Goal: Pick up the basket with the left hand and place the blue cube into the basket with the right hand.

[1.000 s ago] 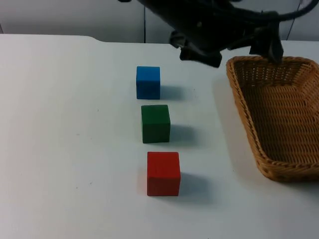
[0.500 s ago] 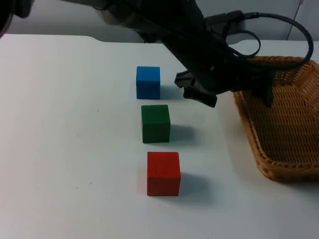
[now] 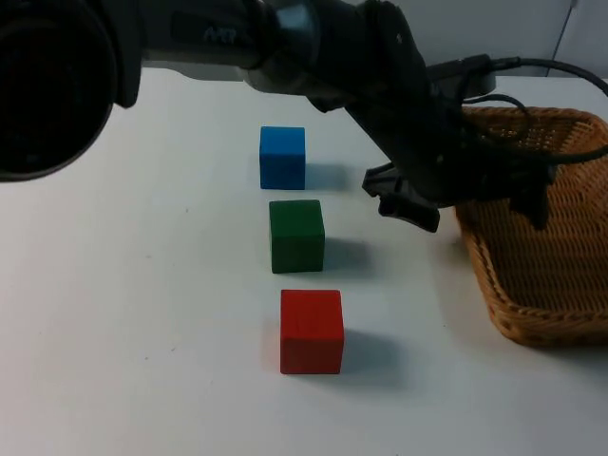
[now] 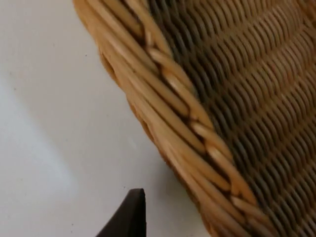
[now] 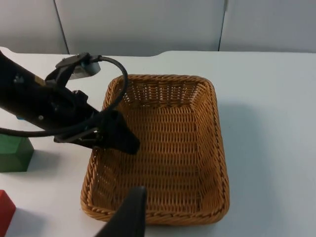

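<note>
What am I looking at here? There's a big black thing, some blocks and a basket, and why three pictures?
It is a two-armed robot at a white table. One camera looks down from above; each arm also carries a wrist camera. The black shape is the left arm, reaching across so its left gripper straddles the near wall of the wicker basket; its wrist camera sees that rim close up. The right gripper waits above the basket's end. A blue cube, green cube and red cube stand in a row. Nothing is held yet.
</note>
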`<state>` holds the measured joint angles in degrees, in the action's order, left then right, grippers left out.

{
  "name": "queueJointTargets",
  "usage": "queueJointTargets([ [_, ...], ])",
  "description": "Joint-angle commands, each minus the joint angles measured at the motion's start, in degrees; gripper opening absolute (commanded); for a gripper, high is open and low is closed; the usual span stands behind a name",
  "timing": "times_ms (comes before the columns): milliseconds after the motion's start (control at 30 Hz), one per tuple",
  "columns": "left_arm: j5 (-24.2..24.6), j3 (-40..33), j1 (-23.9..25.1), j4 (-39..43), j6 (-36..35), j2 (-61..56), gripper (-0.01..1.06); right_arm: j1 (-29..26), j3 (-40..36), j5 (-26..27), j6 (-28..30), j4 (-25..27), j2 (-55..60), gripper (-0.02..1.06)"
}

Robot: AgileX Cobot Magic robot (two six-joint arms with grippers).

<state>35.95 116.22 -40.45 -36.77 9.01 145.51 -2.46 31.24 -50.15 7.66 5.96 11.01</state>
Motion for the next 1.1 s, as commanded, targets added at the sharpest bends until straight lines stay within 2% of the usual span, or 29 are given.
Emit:
queueJointTargets([
  [0, -0.84, 0.6, -0.44, 0.16, -0.59, 0.05, 1.04, -0.35, 0.43, 0.8, 0.37, 0.32, 0.26, 1.04],
  [333, -1.1, 0.6, -0.67, -0.9, -0.59, 1.08, 1.04, -0.35, 0.43, 0.8, 0.37, 0.32, 0.26, 1.04],
  [467, -1.31, 0.6, -0.67, -1.0, -0.59, 1.08, 0.98, -0.35, 0.43, 0.8, 0.37, 0.32, 0.26, 1.04],
  [567, -1.5, 0.6, -0.67, -1.0, -2.03, 1.19, 0.77, -0.35, 0.43, 0.79, 0.26, 0.32, 0.26, 1.04],
  [600, -1.5, 0.6, -0.67, -1.0, -2.03, 1.19, 0.77, -0.35, 0.43, 0.79, 0.26, 0.32, 0.26, 1.04],
  [733, -2.23, 0.6, -0.79, -1.45, -2.16, 1.19, 0.41, -0.35, 0.43, 1.18, 0.26, 0.2, 0.26, 1.04],
  [767, -2.23, 0.6, -0.79, -1.45, -2.16, 1.19, 0.41, -0.35, 0.43, 1.18, 0.26, 0.2, 0.26, 1.04],
  [900, -3.22, 0.6, -0.79, -3.48, -5.14, 1.19, 0.15, -0.35, 0.43, 2.05, 0.26, 0.1, 0.26, 1.04],
  [933, -3.22, 0.6, -0.79, -3.48, -5.14, 1.19, 0.15, -0.35, 0.43, 2.05, 0.26, 0.1, 0.26, 1.04],
  [1000, -3.17, 0.6, -0.79, -3.48, -5.14, 0.94, 0.03, -0.35, 0.43, 2.49, 0.26, -0.15, 0.26, 1.04],
  [1067, -2.55, 0.6, -0.79, -3.61, -5.24, 0.61, 0.0, -0.35, 0.43, 3.74, 0.26, -0.28, 0.26, 1.04],
])
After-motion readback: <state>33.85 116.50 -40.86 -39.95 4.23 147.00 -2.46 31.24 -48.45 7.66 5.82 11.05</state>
